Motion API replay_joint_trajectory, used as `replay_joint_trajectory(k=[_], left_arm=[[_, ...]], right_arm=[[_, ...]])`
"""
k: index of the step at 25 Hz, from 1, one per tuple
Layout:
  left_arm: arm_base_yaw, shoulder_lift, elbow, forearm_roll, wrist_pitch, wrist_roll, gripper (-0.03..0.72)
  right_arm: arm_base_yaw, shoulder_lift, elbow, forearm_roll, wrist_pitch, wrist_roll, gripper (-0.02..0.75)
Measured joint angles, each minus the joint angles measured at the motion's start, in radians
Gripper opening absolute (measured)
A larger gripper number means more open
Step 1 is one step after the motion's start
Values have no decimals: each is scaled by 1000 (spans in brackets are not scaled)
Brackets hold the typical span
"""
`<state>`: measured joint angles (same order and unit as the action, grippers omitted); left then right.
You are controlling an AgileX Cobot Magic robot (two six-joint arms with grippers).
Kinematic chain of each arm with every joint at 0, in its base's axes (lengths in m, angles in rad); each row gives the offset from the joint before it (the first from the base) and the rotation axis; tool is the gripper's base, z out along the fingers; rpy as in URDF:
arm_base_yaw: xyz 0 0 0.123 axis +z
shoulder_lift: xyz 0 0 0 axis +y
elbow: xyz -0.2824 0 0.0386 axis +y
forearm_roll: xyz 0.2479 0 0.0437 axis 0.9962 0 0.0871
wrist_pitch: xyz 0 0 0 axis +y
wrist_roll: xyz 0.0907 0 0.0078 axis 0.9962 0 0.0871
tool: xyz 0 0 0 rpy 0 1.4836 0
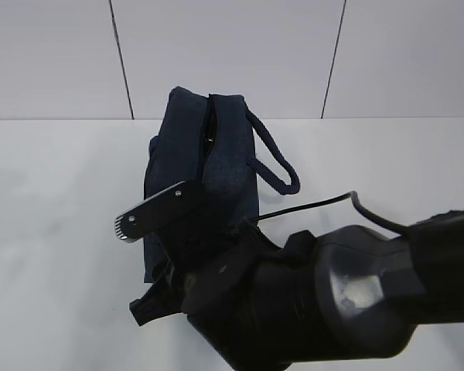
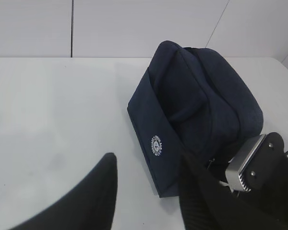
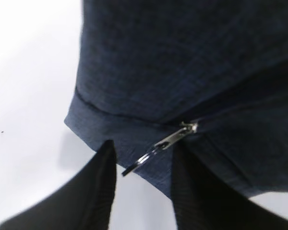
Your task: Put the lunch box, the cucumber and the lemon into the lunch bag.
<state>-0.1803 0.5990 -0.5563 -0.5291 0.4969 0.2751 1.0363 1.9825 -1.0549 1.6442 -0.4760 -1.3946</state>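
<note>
The dark navy lunch bag (image 1: 205,162) stands on the white table, its top zipper seam running away from the camera and its looped handle (image 1: 274,158) hanging to the right. In the right wrist view my right gripper (image 3: 143,148) is open at the bag's near end (image 3: 182,72). The silver ring zipper pull (image 3: 149,155) hangs between its fingers, untouched. My left gripper (image 2: 146,163) is open and empty high above the table, out of the exterior view. The lunch box, cucumber and lemon are out of view.
My right arm (image 1: 332,294) fills the lower right of the exterior view and hides the bag's near end; its silver wrist camera (image 1: 151,210) juts left and also shows in the left wrist view (image 2: 247,163). White table (image 1: 54,201) lies left of the bag.
</note>
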Motion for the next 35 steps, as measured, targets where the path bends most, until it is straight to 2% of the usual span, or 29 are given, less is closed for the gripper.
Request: replay_joint_trajectory(k=[4, 12, 16, 29, 35], left_arm=[[0, 0, 0, 0, 0, 0, 308], [0, 0, 0, 0, 0, 0, 308], [0, 0, 0, 0, 0, 0, 308], [0, 0, 0, 0, 0, 0, 308], [0, 0, 0, 0, 0, 0, 308]], right_arm=[[0, 0, 0, 0, -2, 0, 197], [0, 0, 0, 0, -2, 0, 87], [0, 0, 0, 0, -2, 0, 8], [0, -4, 0, 2, 22, -7, 8], [0, -24, 0, 89, 26, -108, 8]])
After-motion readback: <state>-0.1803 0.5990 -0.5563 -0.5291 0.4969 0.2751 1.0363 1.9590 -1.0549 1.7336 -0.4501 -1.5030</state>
